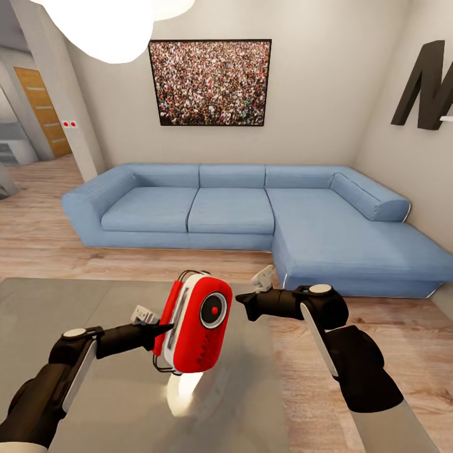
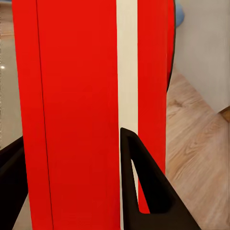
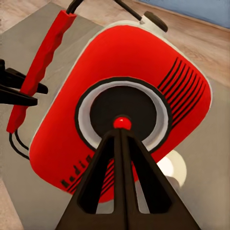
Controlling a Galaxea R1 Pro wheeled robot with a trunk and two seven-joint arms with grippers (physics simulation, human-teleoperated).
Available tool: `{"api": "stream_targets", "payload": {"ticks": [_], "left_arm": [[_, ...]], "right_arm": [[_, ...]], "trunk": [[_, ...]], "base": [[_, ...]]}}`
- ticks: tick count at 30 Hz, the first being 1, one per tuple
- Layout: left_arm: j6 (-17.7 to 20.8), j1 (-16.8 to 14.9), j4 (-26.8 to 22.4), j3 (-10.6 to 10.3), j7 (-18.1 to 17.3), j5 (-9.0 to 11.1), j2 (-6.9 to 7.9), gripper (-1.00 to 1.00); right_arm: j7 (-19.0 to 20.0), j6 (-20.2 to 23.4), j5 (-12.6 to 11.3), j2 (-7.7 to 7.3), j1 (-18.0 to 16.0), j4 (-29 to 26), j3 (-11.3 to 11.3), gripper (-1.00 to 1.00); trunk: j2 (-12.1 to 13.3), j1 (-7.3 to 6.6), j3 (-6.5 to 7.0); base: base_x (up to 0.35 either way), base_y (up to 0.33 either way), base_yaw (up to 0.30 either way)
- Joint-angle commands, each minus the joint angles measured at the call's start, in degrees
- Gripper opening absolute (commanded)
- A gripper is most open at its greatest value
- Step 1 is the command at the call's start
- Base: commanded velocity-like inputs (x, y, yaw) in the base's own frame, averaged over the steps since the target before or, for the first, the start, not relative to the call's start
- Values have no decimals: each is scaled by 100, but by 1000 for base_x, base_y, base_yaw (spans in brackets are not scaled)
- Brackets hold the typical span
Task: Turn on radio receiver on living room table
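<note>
While the left gripper [image 1: 157,330] pinches the radio [image 1: 195,330] by its handle, upright above the tabletop [image 1: 56,308] near its right edge, the right gripper [image 3: 120,139], pressed together, points straight at the dial's red button [image 3: 122,122].

My arms: black shells, white side strips, white round joint caps. Left gripper [image 1: 165,328], right gripper [image 1: 241,304]: black triangular hollow fingers [image 3: 120,191].

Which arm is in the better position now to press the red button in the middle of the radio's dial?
The right. The right gripper, fingers together, points straight at the red button on the radio receiver. The left gripper is occupied: it holds the radio by its handle above the table.
</note>
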Motion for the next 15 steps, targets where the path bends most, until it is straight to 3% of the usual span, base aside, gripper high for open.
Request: {"api": "stream_targets", "payload": {"ticks": [1, 6, 15], "left_arm": [[14, 0, -4, 2, -10, 49, 14, -100], [14, 0, -4, 4, -30, 51, 67, -100], [14, 0, -4, 4, -437, 44, 93, -100]], "right_arm": [[15, -1, -2, 0, 0, -1, 0, -100], [88, -3, -9, 0, 0, -5, 0, -100], [115, -3, -16, 6, 0, -6, 9, -100]], "trunk": [[0, 0, 0], [0, 0, 0], [0, 0, 0]], "base": [[0, 0, 0], [0, 0, 0], [0, 0, 0]]}}
